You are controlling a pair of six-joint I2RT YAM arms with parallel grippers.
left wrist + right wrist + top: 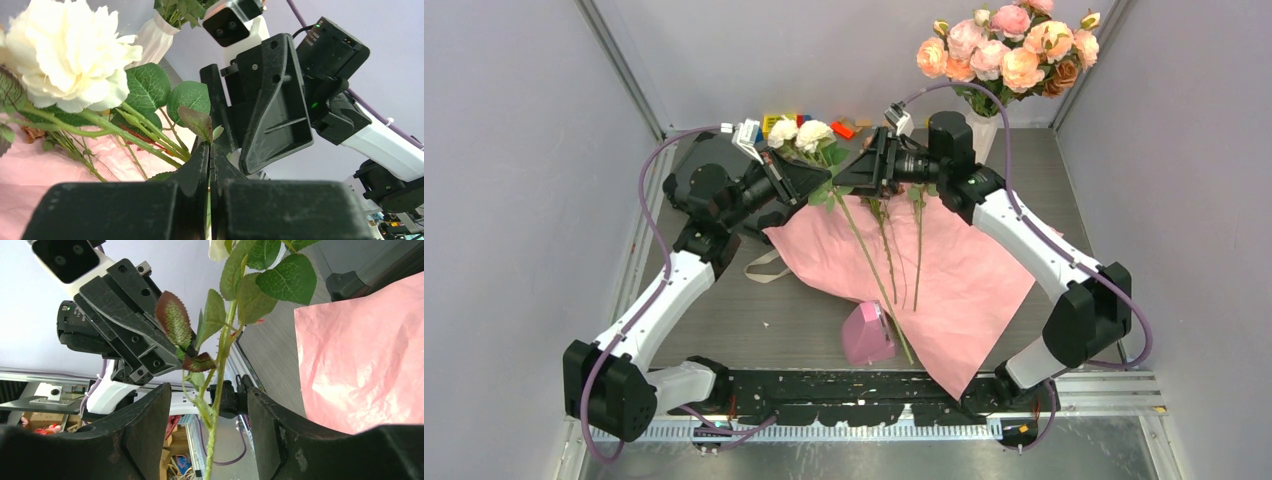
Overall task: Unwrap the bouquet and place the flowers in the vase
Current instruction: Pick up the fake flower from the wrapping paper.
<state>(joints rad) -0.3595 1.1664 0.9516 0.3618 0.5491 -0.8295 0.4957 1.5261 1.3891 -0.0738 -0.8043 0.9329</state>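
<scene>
1. Left hand point(210, 150): fills the bottom of its own wrist view. The jaws are pressed together on a leafy green stem of the flowers point(799, 133), whose cream heads are raised just beyond it, toward the far side.
2. Right hand point(207, 390): jaws wide, straddling that stem with a gap on each side and gripping nothing. It meets the left hand nose to nose above the far edge of the paper.
3. Wrapping paper point(954, 290): pale pink, opened out flat across the middle of the tabletop point(724, 320), with one corner reaching the near rail.
4. Ribbon point(764, 268): beige, loose, just left of the paper.
5. Stems: three thin ones run near-to-far over the paper. From above it cannot be told which of them are lifted.
6. Vase point(984, 128): white and ribbed, at the far right behind the right arm. It carries a large peach rose cluster point(1014, 50) and none of the small flowers.
7. Pink wedge point(867, 335): at the near side of the paper, touching or just beside a stem.

Status, as judged: the bouquet appears fully unwrapped and one stem is in hand. The few flowers left have yet to go to the vase at the far right.
</scene>
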